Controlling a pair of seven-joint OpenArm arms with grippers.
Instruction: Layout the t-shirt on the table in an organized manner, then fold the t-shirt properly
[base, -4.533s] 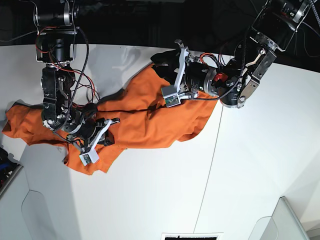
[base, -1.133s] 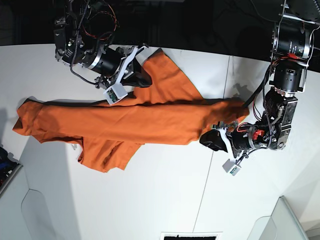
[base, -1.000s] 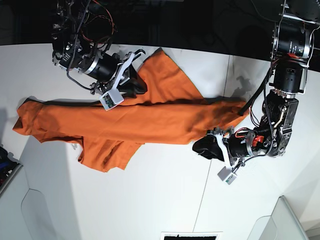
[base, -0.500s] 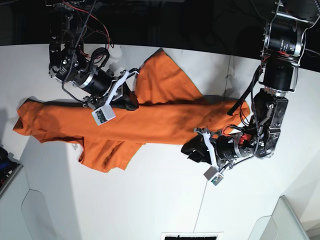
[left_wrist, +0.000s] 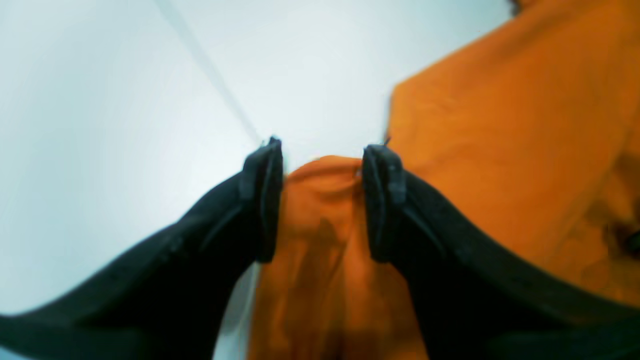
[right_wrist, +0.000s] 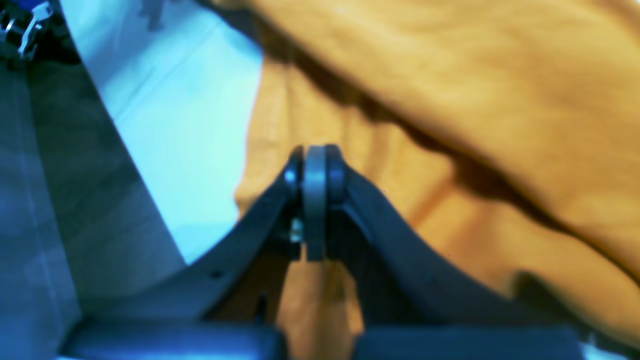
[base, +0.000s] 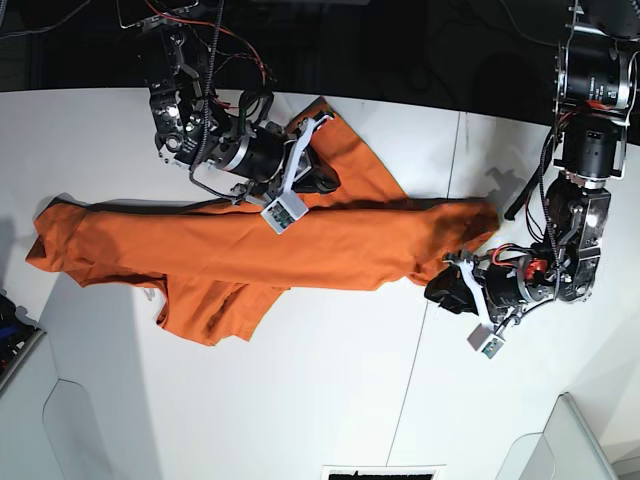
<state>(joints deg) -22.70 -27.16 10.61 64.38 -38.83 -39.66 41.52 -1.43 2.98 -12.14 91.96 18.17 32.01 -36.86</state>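
Observation:
The orange t-shirt (base: 300, 245) lies stretched in a long crumpled band across the white table (base: 300, 400), with one flap toward the far edge and another toward the front left. My right gripper (base: 322, 182) hovers over the shirt's upper middle. In the right wrist view its pads are pressed together with no cloth seen between them (right_wrist: 314, 200), and orange folds (right_wrist: 450, 75) lie beyond. My left gripper (base: 443, 290) is at the shirt's right end. It stands open (left_wrist: 320, 200), and a corner of the orange cloth (left_wrist: 320, 240) lies between its fingers without being pinched.
A thin dark seam (base: 420, 330) runs across the table under the left gripper. A grey bin corner (base: 580, 440) sits at the front right and clutter (base: 12, 340) at the left edge. The table's far edge meets a dark background.
The right gripper has slid to the right over the shirt, still shut. The left gripper has drawn back to the right toward the shirt's end. The shirt itself has been spread out further.

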